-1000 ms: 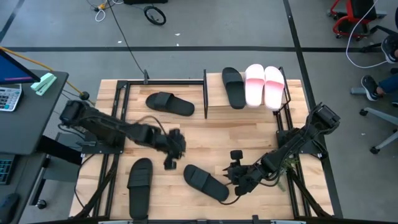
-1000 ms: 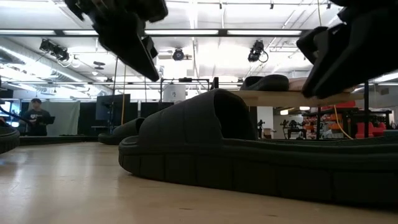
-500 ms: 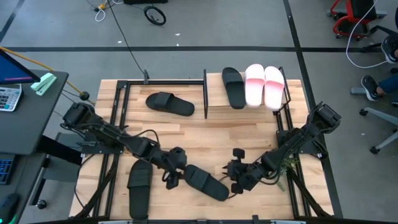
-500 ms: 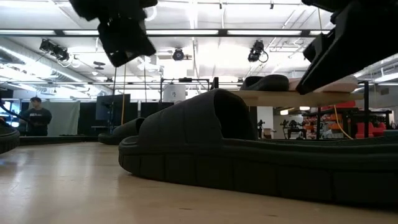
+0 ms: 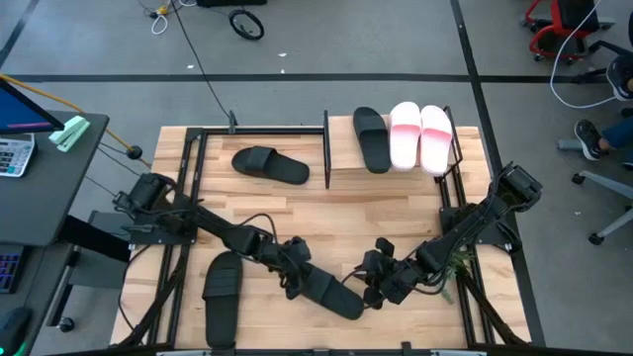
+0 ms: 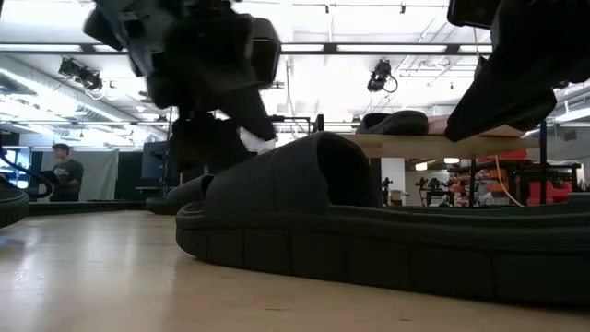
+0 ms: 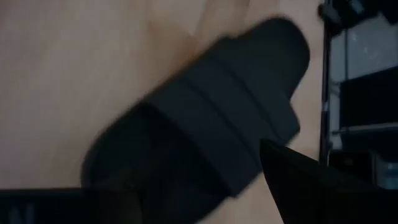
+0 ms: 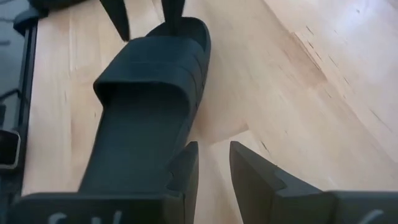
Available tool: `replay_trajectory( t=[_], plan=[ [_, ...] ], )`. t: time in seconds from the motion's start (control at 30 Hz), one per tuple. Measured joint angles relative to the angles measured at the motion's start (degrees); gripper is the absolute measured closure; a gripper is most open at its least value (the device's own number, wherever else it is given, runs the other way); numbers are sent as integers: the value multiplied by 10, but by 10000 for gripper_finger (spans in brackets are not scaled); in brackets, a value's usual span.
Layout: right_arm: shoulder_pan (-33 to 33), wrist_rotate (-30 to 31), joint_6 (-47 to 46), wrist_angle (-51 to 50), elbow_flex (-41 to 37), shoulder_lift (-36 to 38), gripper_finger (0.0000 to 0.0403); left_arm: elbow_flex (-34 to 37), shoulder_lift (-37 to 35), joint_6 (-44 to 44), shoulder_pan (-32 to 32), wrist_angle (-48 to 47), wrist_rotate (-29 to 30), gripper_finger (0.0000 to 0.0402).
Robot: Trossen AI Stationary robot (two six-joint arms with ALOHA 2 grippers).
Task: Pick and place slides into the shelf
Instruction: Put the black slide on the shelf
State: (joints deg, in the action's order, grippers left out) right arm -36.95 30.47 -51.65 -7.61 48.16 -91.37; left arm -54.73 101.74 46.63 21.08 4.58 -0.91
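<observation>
A black slide point(image 5: 331, 292) lies sole down on the table's near middle, also in the right wrist view point(image 8: 149, 93). My left gripper point(image 5: 294, 280) hangs open at its toe end, and its two fingers show far off in the right wrist view point(image 8: 144, 15). My right gripper point(image 8: 214, 168) stands open just beside the slide's heel, bare table between its fingers. The shelf point(image 5: 341, 168) at the far right carries one black slide point(image 5: 371, 138) and two pink slides point(image 5: 420, 136) on its top board. My left gripper comes down from above onto the slide's toe end point(image 8: 186, 28), its fingers apart. I cannot tell whether a finger touches the toe.
Another black slide point(image 5: 269, 164) lies on the table at the far left. A third point(image 5: 222, 297) lies near the front left edge. Bare wood lies between them and the shelf. A person point(image 6: 64, 171) stands far off in the room.
My left gripper has swung from the table's middle toward the near edge and down to the toe end of the near black slide. The slide has stayed where it was.
</observation>
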Motion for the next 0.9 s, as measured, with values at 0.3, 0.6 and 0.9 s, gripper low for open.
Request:
replay_trajectory(
  t=[0.3,0.6,0.9],
  plan=[
    [-19,20,-24,0,0,0,306,-1,0,7,-8,39,-76,167],
    [-34,38,-54,3,0,0,306,0,30,8,0,32,-97,168],
    [-34,50,-68,11,0,0,306,0,53,-17,-1,89,-111,171]
  ],
)
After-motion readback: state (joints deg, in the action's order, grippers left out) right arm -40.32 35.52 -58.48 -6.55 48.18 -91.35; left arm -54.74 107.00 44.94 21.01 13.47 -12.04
